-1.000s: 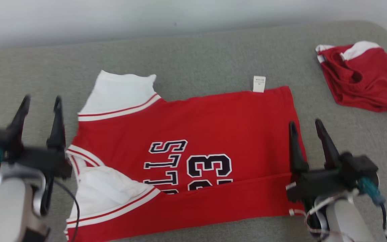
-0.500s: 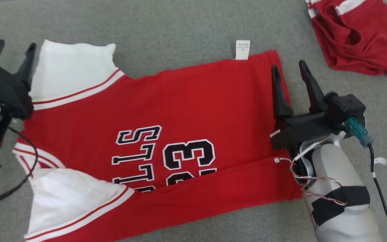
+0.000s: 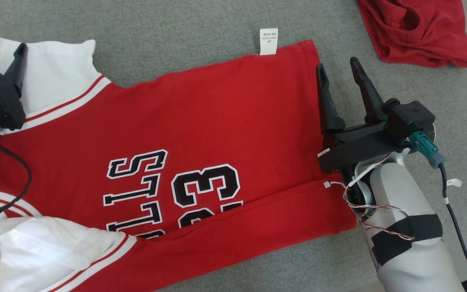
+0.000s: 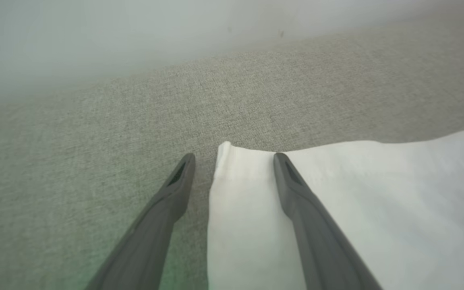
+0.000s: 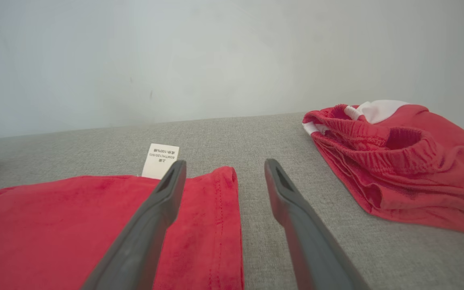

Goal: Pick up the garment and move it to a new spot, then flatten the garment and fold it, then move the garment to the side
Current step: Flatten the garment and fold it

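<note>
The garment (image 3: 201, 121) is a red jersey with white sleeves and black lettering, spread on the grey surface with its near edge folded over. My left gripper (image 3: 0, 46) stands open at the far white sleeve (image 4: 336, 201), its fingers straddling the sleeve's corner. My right gripper (image 3: 337, 65) stands open over the jersey's far hem corner (image 5: 220, 189), one finger above the red cloth, the other above the grey surface. A white label (image 3: 268, 40) sticks out from the far edge.
Crumpled red shorts with white trim (image 3: 416, 30) lie at the far right, also in the right wrist view as red shorts (image 5: 397, 157). A pale wall (image 5: 216, 56) rises behind the grey surface (image 3: 176, 24).
The head view has tilted down and come closer. Both open grippers have reached forward to the jersey's far corners, the left onto the white sleeve, the right onto the hem.
</note>
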### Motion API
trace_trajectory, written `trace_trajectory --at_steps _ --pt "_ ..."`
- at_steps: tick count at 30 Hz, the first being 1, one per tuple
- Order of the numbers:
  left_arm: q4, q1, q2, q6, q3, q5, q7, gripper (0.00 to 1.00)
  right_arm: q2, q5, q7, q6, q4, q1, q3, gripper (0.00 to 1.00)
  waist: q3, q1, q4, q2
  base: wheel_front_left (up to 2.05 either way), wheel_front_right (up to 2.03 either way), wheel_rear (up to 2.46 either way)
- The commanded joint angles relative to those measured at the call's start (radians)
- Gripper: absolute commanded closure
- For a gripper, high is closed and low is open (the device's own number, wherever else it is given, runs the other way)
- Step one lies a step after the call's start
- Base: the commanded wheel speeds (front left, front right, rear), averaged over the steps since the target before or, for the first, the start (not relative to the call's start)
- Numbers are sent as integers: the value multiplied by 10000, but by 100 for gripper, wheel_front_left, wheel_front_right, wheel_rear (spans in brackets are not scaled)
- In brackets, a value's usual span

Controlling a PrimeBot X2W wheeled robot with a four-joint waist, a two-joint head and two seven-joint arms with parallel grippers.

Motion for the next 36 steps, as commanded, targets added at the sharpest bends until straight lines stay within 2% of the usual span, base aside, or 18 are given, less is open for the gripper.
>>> trace_trajectory --at_steps 1,2,3,4,6,12,19,30,32,33,36 --pt "175 -68 -7 25 -122 -154 -1 0 -23 18 3 -28 75 -88 82 0 48 0 -42 -2 0 0 0" --pt "269 -143 -16 24 -181 -218 2 4 -30 34 2 -28 114 -144 123 0 63 0 -49 -2 0 0 0" --pt "345 -188 -51 24 -247 -287 -65 55 -66 35 2 -28 181 -195 198 0 55 0 -43 -2 0 0 0" --pt "396 -165 -120 24 -362 -400 -45 100 -105 12 3 -28 325 -238 266 0 21 0 -30 -2 0 0 0" --pt "401 -144 -156 24 -478 -436 -47 100 -146 15 2 -28 514 -298 340 0 -26 0 -11 -2 0 0 0" --pt "116 -99 -96 24 -935 -881 -942 100 -538 185 299 -28 1745 -1060 773 0 -453 0 265 -2 0 0 0" --pt "-711 14 -146 24 -1672 -1267 -1963 100 -1213 893 1541 -28 3025 -2192 1084 0 -560 0 829 -2 0 0 0" --pt "-1212 -332 -377 24 -2444 -1627 -2565 100 -1536 1765 2664 -28 4292 -3094 1702 0 -453 0 1269 -2 0 0 0" --pt "-1222 -407 -378 24 -2557 -1660 -2618 100 -1546 1808 2807 -28 4438 -3150 1848 93 -423 0 1293 -2 0 0 0" --pt "-1221 -442 -366 24 -2601 -1686 -2649 100 -1571 1840 2815 -28 4487 -3206 1933 100 -403 0 1299 -2 0 0 0" --pt "-1202 -492 -346 24 -2752 -1755 -2716 100 -1629 1956 2553 -28 4535 -3358 2015 100 -371 0 1318 -2 0 0 0"
